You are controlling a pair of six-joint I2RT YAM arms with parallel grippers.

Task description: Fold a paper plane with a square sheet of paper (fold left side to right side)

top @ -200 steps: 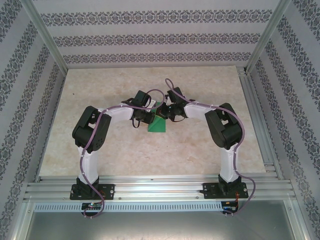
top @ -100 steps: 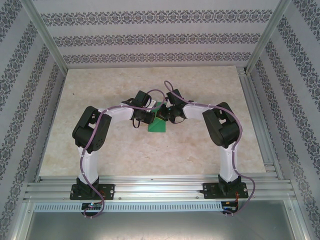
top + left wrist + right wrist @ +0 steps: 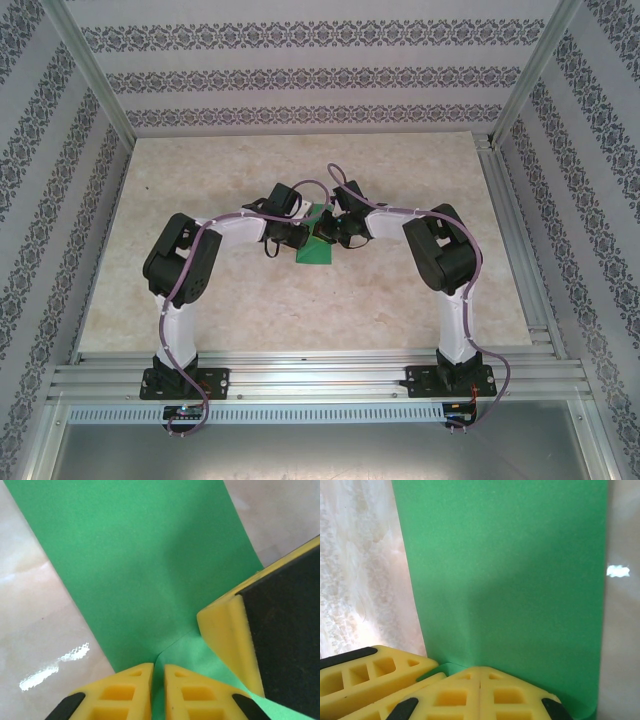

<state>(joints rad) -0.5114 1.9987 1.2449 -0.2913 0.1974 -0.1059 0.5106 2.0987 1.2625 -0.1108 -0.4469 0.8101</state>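
The square sheet of paper is a folded bright green shape lying mid-table between my two grippers. My left gripper meets it from the left. In the left wrist view its yellow fingertips stand almost together, with a raised green layer of the paper running into the thin gap. My right gripper comes in from the right. Its fingertips are pressed fully together, tips down on the paper. The two grippers sit close, one right finger beside the left tips.
The table is pale marble, walled by patterned panels. An aluminium rail runs along its right edge and a frame rail crosses the front by the arm bases. Bare tabletop lies all round the paper.
The right gripper has come down a little over the paper. The left gripper has barely moved, and the paper lies where it was.
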